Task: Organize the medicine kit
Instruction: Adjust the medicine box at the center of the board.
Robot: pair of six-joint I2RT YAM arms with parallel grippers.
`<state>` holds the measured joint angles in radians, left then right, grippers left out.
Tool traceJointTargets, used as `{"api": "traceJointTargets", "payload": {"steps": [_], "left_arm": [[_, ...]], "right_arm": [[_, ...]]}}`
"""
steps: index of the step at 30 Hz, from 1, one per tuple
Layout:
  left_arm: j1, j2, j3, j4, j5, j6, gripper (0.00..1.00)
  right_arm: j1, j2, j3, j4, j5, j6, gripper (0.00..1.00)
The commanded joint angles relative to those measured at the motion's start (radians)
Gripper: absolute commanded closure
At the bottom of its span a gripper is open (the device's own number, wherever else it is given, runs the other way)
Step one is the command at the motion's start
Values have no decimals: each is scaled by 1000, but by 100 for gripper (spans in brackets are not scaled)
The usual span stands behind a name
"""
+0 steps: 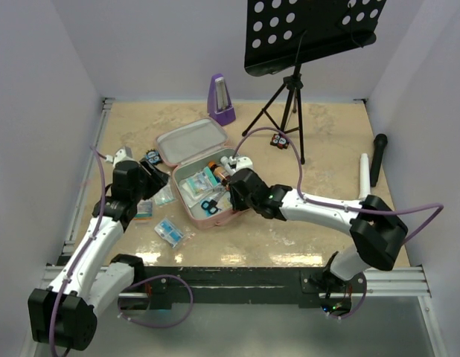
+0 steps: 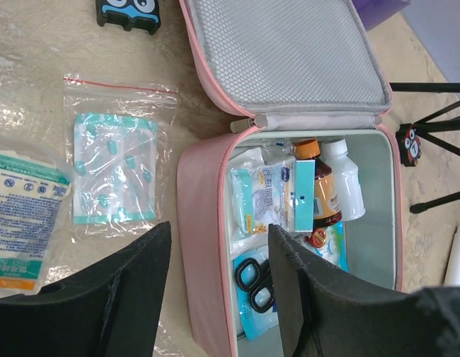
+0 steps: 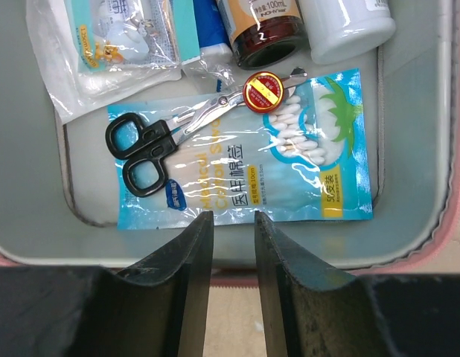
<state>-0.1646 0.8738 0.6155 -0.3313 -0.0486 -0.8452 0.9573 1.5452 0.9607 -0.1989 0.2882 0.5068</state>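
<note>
The medicine kit [image 1: 202, 182], a pink zip case, lies open mid-table with its grey mesh lid [image 2: 289, 52] folded back. Inside are black-handled scissors [image 3: 152, 149], a blue cotton-swab packet [image 3: 289, 171], a small red tin [image 3: 263, 91], a brown bottle [image 3: 261, 30], a white bottle [image 3: 345, 26] and gauze packets [image 3: 118, 44]. My left gripper [image 2: 219, 290] is open and hovers left of the case without touching it. My right gripper [image 3: 233, 223] hovers over the case's near wall [image 3: 215, 256], its jaws a narrow gap apart with nothing between them.
Left of the case lie a zip bag of plasters [image 2: 115, 167] and a white-blue packet [image 2: 21, 216]; another bag [image 1: 169, 233] lies nearer the front. A purple metronome [image 1: 221, 99], a music stand [image 1: 289, 89], a black microphone [image 1: 379, 156] and a white tube [image 1: 364, 175] stand behind and right.
</note>
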Motion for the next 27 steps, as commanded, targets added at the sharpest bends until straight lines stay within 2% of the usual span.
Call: {"api": "traceJointTargets", "payload": {"steps": [1, 16, 23, 27], "left_arm": [[13, 22, 47, 29, -4, 18, 41], [45, 158, 69, 132, 79, -14, 37], [56, 270, 56, 241, 157, -35, 30], [59, 317, 10, 357, 223, -64, 29]], "right_arm": [[6, -53, -43, -23, 0, 36, 68], [6, -135, -160, -99, -1, 117, 66], [6, -209, -186, -146, -12, 179, 64], [6, -241, -197, -157, -15, 200, 62]]}}
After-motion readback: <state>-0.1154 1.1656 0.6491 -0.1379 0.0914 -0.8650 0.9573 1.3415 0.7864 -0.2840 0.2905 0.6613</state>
